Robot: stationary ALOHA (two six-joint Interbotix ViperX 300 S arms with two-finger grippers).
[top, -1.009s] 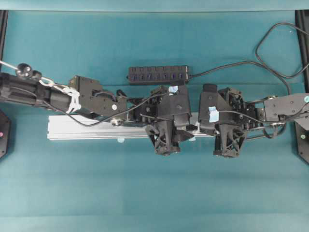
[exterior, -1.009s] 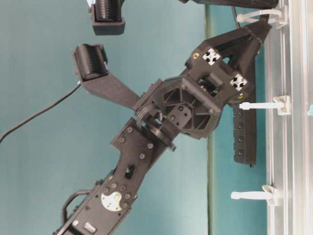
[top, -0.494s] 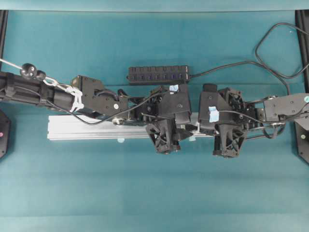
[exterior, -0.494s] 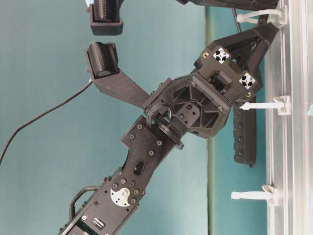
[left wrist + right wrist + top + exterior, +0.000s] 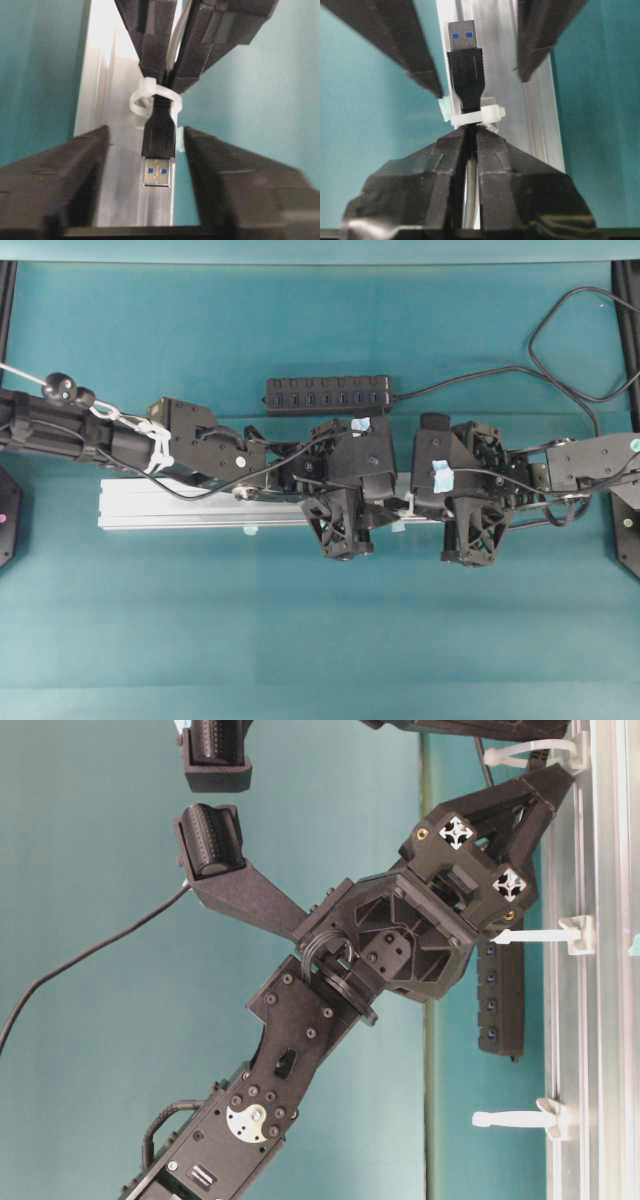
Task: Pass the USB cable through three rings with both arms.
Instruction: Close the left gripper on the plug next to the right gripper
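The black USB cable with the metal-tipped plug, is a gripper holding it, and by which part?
Yes. The right gripper is shut on the black USB cable just behind its plug, at the white plastic ring. The left gripper flanks the plug without touching.

likely robotics lab, teal mat [image 5: 320,640], aluminium rail [image 5: 180,508]

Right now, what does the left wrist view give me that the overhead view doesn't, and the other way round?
Only the left wrist view shows the USB plug poking through a white ring, with the right tool shut on the cable just behind the ring and the left tool fingers standing either side of the plug, not touching it.

Only the overhead view shows the black hub, its looping cord and both whole arms.

Both show the silver rail on the teal surface.
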